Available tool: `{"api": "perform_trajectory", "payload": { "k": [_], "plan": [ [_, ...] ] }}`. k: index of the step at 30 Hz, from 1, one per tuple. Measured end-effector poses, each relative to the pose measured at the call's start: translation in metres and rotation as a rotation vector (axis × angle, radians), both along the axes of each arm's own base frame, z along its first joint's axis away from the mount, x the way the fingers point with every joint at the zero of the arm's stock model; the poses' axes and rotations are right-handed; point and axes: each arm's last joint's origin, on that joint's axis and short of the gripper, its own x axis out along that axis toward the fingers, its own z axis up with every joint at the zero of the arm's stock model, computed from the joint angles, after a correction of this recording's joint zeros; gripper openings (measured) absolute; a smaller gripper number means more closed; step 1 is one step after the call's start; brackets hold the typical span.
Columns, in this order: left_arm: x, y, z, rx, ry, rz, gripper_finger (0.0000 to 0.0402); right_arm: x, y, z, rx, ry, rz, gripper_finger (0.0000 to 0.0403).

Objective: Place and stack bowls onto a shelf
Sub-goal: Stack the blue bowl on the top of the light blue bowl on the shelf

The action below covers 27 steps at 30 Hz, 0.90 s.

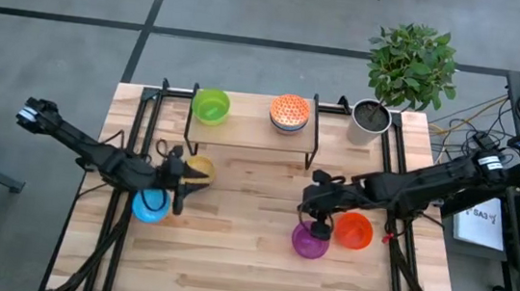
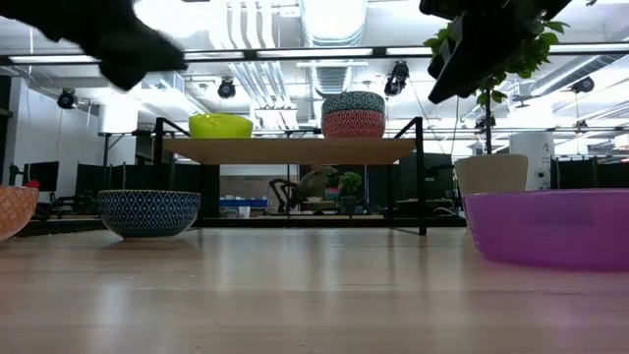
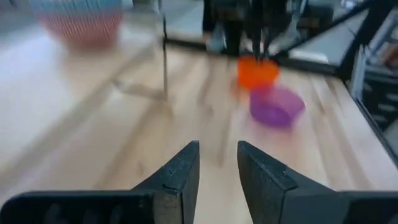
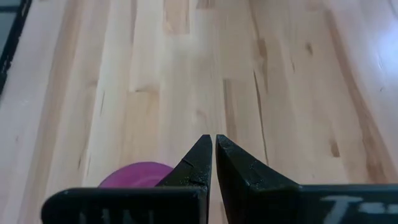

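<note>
Jaws: left gripper (image 1: 182, 181) parted and empty at left-centre, right gripper (image 1: 315, 219) clenched empty above the purple bowl (image 1: 309, 240). I'd part them, then pinch that rim squarely before heading to the shelf (image 1: 242, 131).

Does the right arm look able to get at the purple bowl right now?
Probably yes: the right gripper, shut and empty, sits right beside the purple bowl, with nothing between them; the orange-red bowl stands off to the side.

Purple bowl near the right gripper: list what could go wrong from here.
The shut right gripper hangs at the round purple plastic bowl's rim; shut, it would shove the bowl, not grip it. The round orange-red bowl sits touching or nearly touching it, so a nudge may shift both.
</note>
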Motion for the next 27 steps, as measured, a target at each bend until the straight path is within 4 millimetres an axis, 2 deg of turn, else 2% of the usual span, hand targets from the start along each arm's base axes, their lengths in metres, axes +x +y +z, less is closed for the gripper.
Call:
{"api": "perform_trajectory", "payload": {
  "k": [4, 9, 13, 21, 27],
  "plan": [
    [0.001, -0.001, -0.020, -0.120, 0.167, 0.063, 0.0091, 0.005, 0.001, -0.001, -0.014, 0.012, 0.011, 0.0012],
    [0.012, -0.008, -0.042, -0.128, 0.359, 0.072, 0.0097, 0.006, 0.001, -0.002, -0.029, 0.013, 0.026, 0.0012],
    [0.024, -0.013, -0.043, -0.076, 0.469, 0.058, 0.0122, 0.006, 0.001, -0.002, -0.030, 0.011, 0.027, 0.0012],
    [0.033, -0.016, -0.049, 0.115, 0.759, 0.142, 0.0194, 0.006, 0.001, -0.001, -0.029, 0.007, 0.027, 0.0012],
    [0.038, -0.017, -0.069, 0.156, 0.827, 0.174, 0.0199, 0.006, 0.001, -0.001, -0.035, 0.006, 0.033, 0.0012]
  ]
}}
